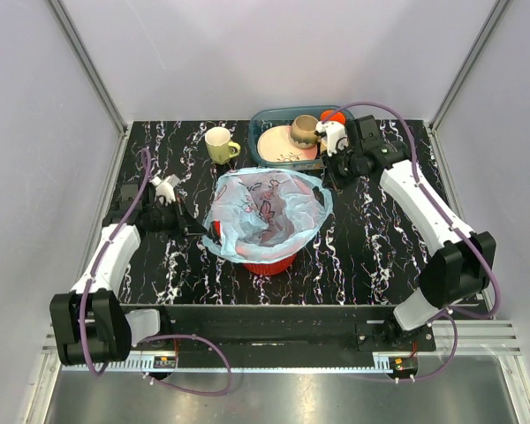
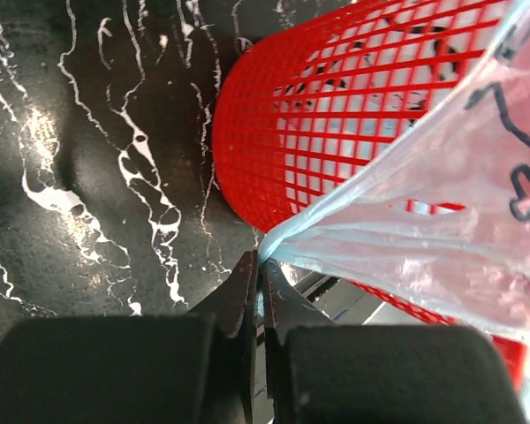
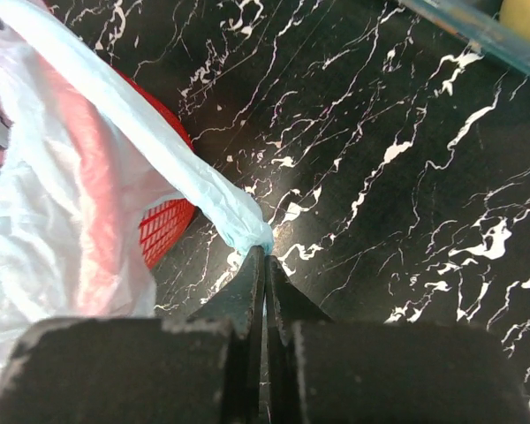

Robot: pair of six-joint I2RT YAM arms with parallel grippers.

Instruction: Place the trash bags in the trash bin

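Note:
The trash bag, thin light-blue plastic with pink and dark prints, is spread open over the trash bin, a round red mesh basket at the table's middle. Its mouth spills past the rim all round. My left gripper is at the bag's left edge. In the left wrist view the gripper is shut on a bunched corner of the bag beside the bin's lattice wall. My right gripper is at the bag's right edge. In its wrist view the gripper is shut on the bag's twisted blue rim, just right of the bin.
A teal dish tray stands at the back, holding a pink plate and a brown cup. A yellow mug stands left of it. The tray's edge shows at the top right of the right wrist view. Grey walls enclose the table.

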